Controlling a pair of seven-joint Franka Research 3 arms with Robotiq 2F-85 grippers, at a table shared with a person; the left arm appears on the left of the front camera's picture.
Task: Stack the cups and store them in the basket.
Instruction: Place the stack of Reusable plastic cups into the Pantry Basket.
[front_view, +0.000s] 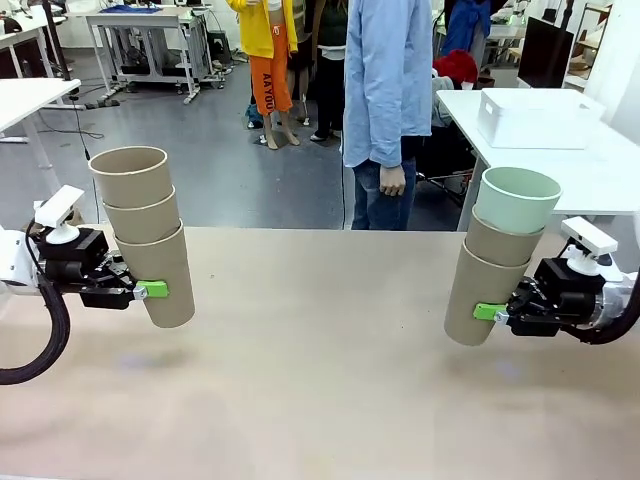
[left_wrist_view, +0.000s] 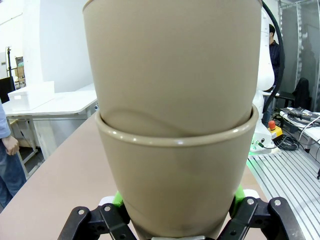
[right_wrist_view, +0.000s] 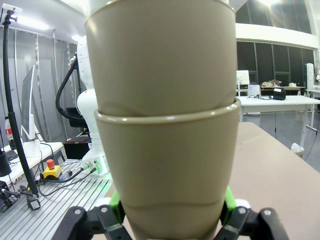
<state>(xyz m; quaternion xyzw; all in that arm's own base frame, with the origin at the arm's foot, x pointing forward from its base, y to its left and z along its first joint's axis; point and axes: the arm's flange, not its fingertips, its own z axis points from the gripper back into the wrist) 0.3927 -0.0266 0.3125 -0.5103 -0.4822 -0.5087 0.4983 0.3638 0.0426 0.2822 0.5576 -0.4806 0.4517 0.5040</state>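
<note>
Three tan cups (front_view: 148, 235) nest in a stack held above the table at the left. My left gripper (front_view: 150, 290) is shut on the lowest one, whose wall (left_wrist_view: 175, 185) sits between the green pads (left_wrist_view: 118, 199). At the right, a second stack leans right: two tan cups (front_view: 485, 280) with the mint green cup (front_view: 517, 197) on top. My right gripper (front_view: 487, 312) is shut on its bottom cup (right_wrist_view: 170, 170). The white basket (front_view: 537, 118) stands on a white table at the far right.
A person in a light blue shirt (front_view: 388, 80) stands at the table's far edge, one hand (front_view: 392, 180) hanging down. The tan table (front_view: 320, 380) stretches between both stacks. White tables and other people stand farther back.
</note>
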